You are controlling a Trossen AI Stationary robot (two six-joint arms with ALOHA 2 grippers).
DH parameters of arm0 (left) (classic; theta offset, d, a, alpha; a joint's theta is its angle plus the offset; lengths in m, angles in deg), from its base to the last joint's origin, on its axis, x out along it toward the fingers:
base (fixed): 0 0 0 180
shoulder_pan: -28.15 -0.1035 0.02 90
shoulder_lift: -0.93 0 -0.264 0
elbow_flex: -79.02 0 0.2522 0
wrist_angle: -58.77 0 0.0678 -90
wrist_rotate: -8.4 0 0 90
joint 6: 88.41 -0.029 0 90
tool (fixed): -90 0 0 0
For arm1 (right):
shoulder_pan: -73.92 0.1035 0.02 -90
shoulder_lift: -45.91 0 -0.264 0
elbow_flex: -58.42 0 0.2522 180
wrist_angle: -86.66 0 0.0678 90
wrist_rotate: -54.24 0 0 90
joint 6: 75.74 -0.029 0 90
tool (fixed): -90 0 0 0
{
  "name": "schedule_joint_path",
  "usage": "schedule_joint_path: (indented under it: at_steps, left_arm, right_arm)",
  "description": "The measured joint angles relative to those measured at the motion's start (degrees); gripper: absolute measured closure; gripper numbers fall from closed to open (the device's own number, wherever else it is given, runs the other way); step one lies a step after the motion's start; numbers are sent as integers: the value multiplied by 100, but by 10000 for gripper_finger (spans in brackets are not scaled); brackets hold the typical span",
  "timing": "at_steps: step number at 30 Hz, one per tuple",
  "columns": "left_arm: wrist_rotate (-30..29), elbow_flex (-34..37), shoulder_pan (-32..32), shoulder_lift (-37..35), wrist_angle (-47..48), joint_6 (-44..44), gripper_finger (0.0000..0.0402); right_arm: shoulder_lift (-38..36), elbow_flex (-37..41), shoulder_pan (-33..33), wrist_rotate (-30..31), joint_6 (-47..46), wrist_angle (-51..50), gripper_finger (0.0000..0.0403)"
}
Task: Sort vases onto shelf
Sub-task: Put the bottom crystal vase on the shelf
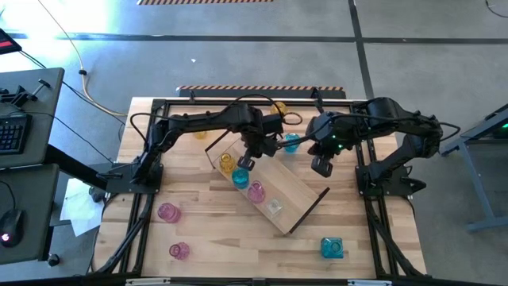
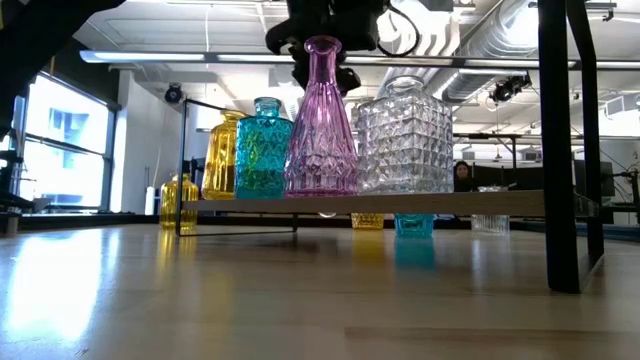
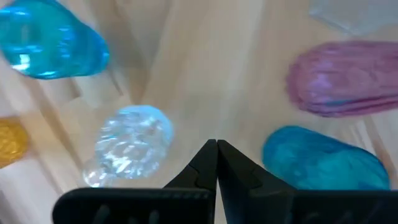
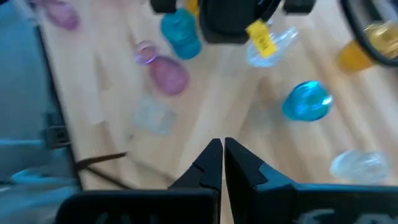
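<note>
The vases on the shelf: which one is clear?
The square clear vase at the row's end nearest the table's front; the others on the shelf are yellow, teal and pink.

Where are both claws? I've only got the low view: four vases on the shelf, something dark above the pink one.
Observer: The left claw hovers over the shelf, by the yellow vase. It is shut and empty.
Operator: Right one?
Observer: The right claw hangs just off the shelf's edge on the right arm's side, also shut and empty.
Operator: Anything still loose?
Observer: Yes, a square teal vase stands on the table near the right arm's corner.
</note>
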Motion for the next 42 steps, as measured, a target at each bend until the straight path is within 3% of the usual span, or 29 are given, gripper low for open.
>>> schedule_joint_path:
  at_steps: [4,11,20,28,32,42]
  left_arm:
    - [-162,0,-140,0,-153,323,401]
    - [141,-2,-418,-221,-128,762,401]
    - [195,-4,-774,-665,-22,963,401]
    - [183,-4,-1122,-1416,435,1072,401]
    - [189,-4,-1204,-2055,542,1246,401]
    - [181,-4,-1211,-3416,194,1481,401]
  right_arm:
    - [-2,255,-177,107,184,137,403]
    - [0,1114,-793,-765,870,896,403]
    - [2,1887,-1641,-1243,1367,1754,403]
    - [3,2633,-2475,-2735,1831,2911,399]
    - [4,2901,-2665,-3144,1793,3475,377]
    - [4,2970,-2877,-2868,1721,3513,292]
